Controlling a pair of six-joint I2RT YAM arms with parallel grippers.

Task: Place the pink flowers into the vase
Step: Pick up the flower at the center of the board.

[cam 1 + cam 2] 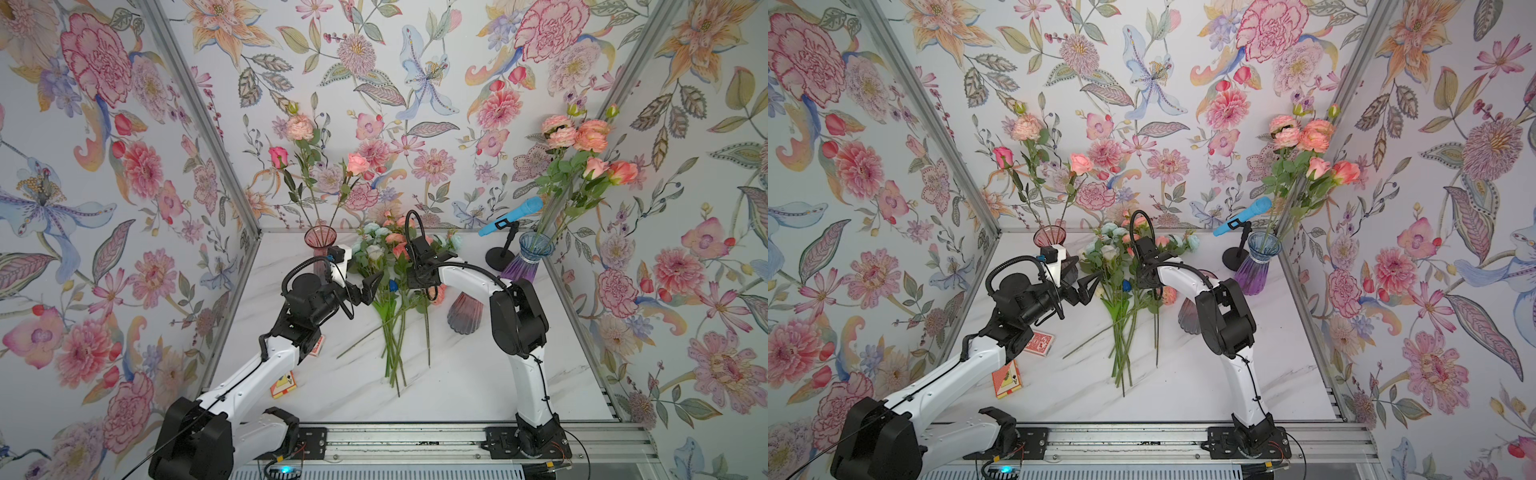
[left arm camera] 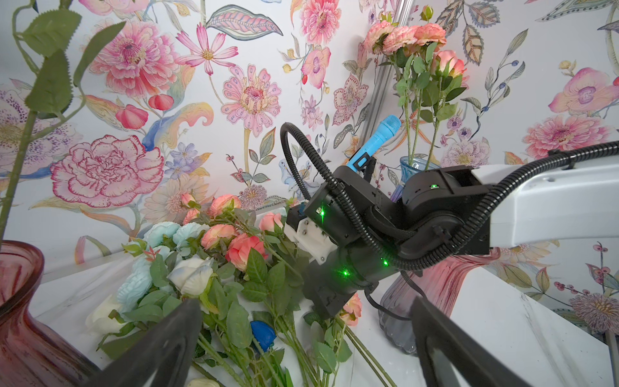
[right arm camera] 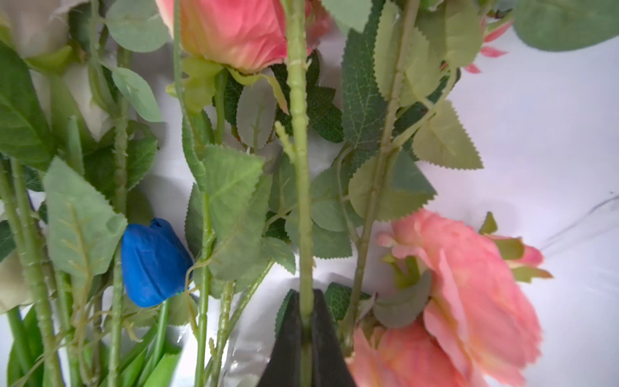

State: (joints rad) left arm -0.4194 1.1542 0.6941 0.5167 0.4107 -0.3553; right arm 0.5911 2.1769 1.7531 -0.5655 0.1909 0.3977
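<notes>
Our right tool (image 3: pixel 306 323) is pinched tight on one green stem (image 3: pixel 303 201); the left tool (image 2: pixel 303 303) hangs wide open, holding nothing. The pink flowers (image 1: pixel 397 240) lie heaped on the counter (image 1: pixel 457 386) with white blooms (image 1: pixel 374 251) and a blue bud (image 3: pixel 152 264). We judge crossed leaves may drag those up, or the thin stem may swivel short of the empty vase (image 1: pixel 465 313). Which head it carries is cut off, and the top views hide the grip.

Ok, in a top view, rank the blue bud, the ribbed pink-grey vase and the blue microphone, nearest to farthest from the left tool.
1. blue bud, right beside the left tool, mid-table.
2. ribbed pink-grey vase, next to the right arm.
3. blue microphone, back right corner.
</notes>
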